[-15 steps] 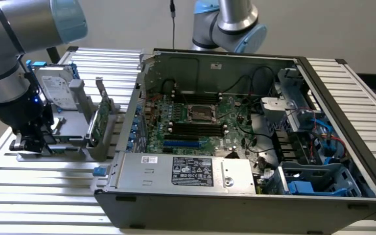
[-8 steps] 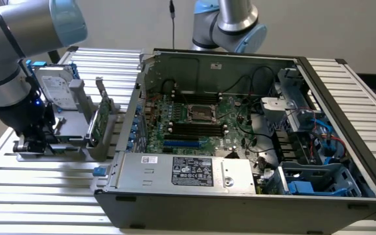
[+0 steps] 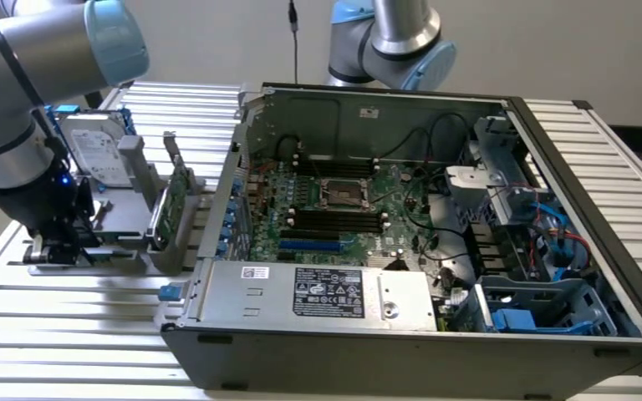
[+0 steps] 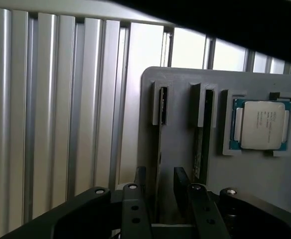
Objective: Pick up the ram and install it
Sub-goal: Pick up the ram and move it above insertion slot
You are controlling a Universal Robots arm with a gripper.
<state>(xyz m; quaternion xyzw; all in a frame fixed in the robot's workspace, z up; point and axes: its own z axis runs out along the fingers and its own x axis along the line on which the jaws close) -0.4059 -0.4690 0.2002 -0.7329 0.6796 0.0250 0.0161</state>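
In the wrist view the ram (image 4: 158,144) stands on edge in a slot of the grey holder (image 4: 180,94), seen as a thin dark strip. My gripper (image 4: 160,185) is open, and its two black fingers (image 4: 141,178) straddle the near end of that stick with a gap on each side. A second dark stick (image 4: 199,147) stands in the neighbouring slot. In the exterior view the gripper (image 3: 59,249) is low over the holder (image 3: 131,251) at the exterior view's left, beside the open computer case (image 3: 410,334). The motherboard's black slots (image 3: 338,221) lie inside the case.
A square silver processor chip (image 4: 260,124) rests in a pocket of the holder beside the sticks. A hard drive (image 3: 100,150) and a green expansion card (image 3: 173,205) stand upright in the holder. A second arm (image 3: 394,38) rises behind the case. The ribbed metal table (image 3: 76,334) surrounds everything.
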